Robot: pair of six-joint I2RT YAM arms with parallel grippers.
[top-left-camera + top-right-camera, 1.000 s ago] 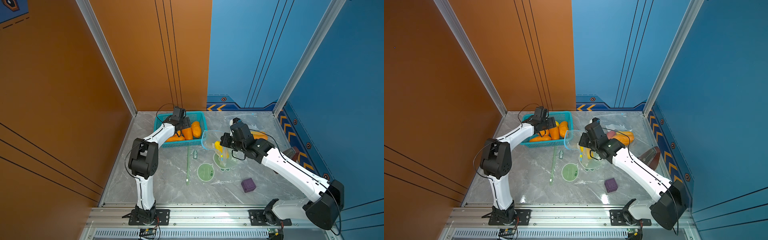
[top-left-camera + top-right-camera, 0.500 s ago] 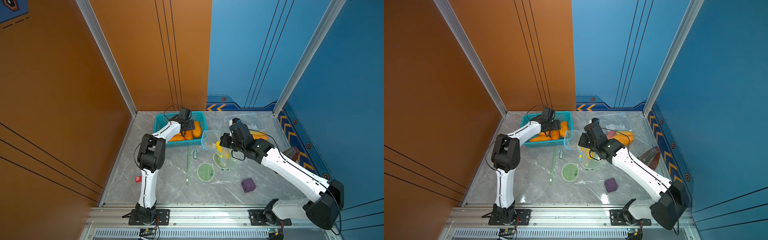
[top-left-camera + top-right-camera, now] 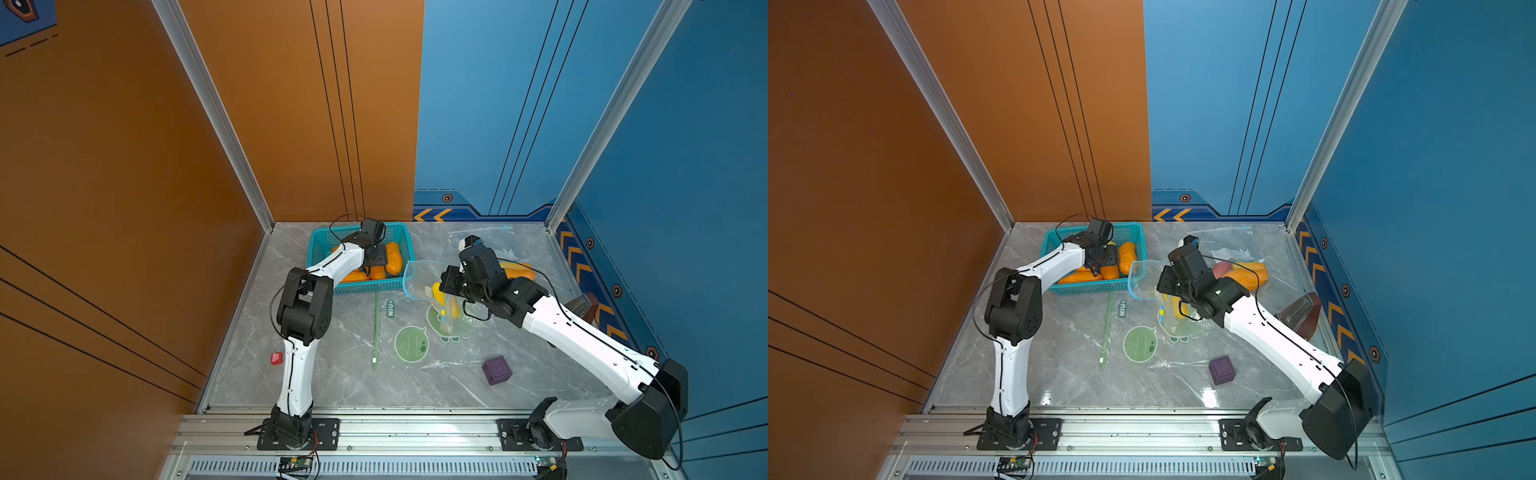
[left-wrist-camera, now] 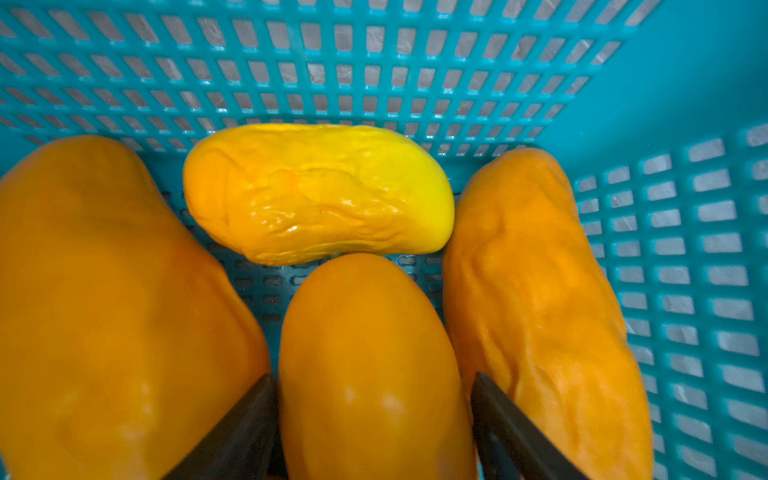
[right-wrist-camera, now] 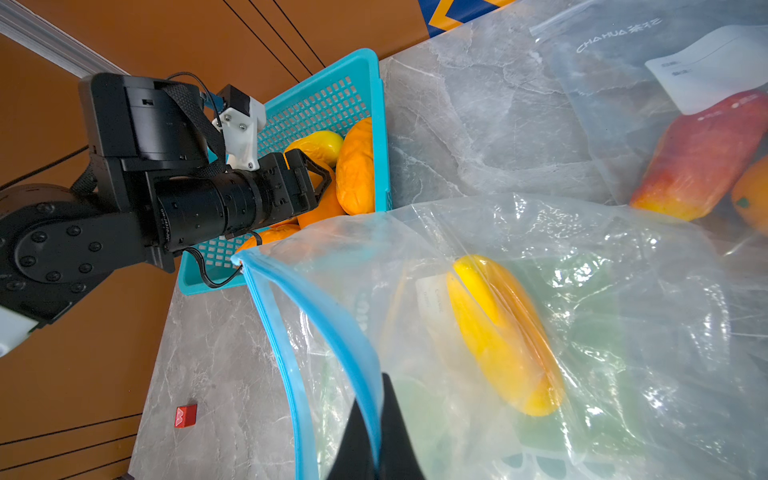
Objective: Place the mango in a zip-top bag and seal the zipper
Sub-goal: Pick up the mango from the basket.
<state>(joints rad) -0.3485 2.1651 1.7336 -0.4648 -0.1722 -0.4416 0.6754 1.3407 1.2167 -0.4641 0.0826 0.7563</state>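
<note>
Grey marble tabletop point(image 3: 332, 374), orange wall point(image 3: 124, 166), blue wall point(image 3: 685, 166)

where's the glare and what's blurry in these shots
Left wrist view: the nearest mango is soft, the yellow mango behind is sharp with glossy highlights; right wrist view: glare streaks the zip-top bag; a top view: a bright reflection on the table.

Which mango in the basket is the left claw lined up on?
The smooth orange mango between the left claw's fingers. The bright yellow mango lies beyond it; a wrinkled mango and a bigger mango flank it.
</note>
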